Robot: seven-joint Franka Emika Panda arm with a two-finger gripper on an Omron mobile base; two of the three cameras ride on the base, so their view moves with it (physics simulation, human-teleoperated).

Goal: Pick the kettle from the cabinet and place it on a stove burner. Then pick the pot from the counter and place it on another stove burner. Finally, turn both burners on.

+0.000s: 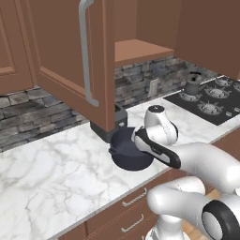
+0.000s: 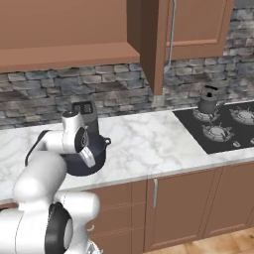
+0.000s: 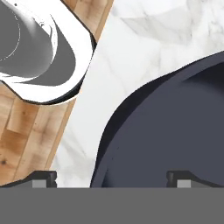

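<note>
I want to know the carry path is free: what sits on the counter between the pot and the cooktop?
Nothing: between the pot and the cooktop, the right base view shows bare marble counter. The kettle already stands on a back burner.

Left base view: set behind the arm at its left, facing forward and down over the bench, cooktop far at 2 o'clock. Right base view: behind at the right, same bench, cooktop at 3 o'clock. Shared by both: pot, kettle, cabinet. Hand view: very near, straight down onto the pot rim and bench edge.
</note>
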